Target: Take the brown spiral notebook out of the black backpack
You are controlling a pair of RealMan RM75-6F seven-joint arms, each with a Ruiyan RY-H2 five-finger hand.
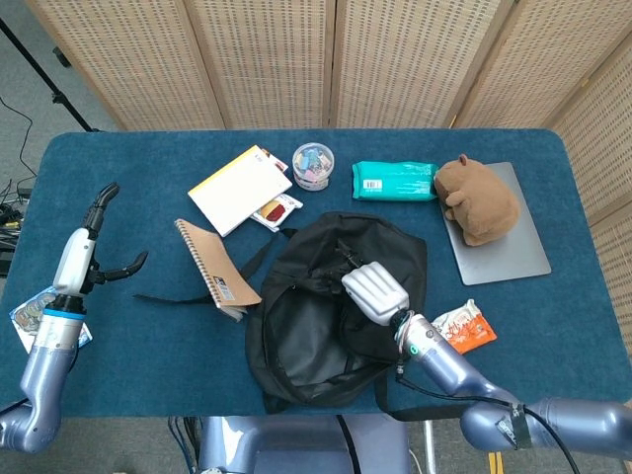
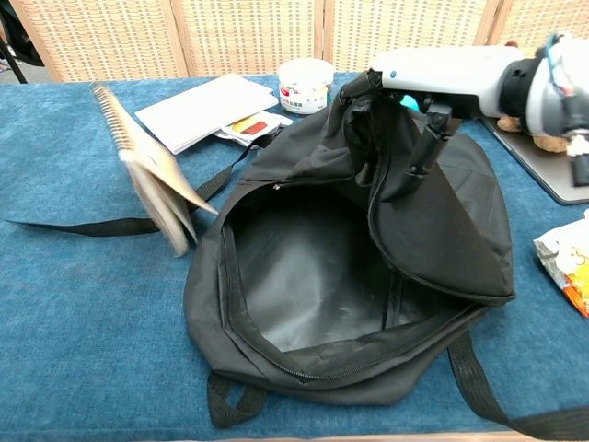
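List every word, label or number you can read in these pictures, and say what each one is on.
None can be read.
brown spiral notebook: white sticker, print too small.
green wipes pack: white label, blurred.
snack packet: print illegible.
card pack by the left hand: pictures only, text too small.

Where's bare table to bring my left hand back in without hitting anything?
Bare cloth lies between the left hand and the brown spiral notebook, and along the far-left edge beyond the white pad. It is crowded around the black backpack and its strap.
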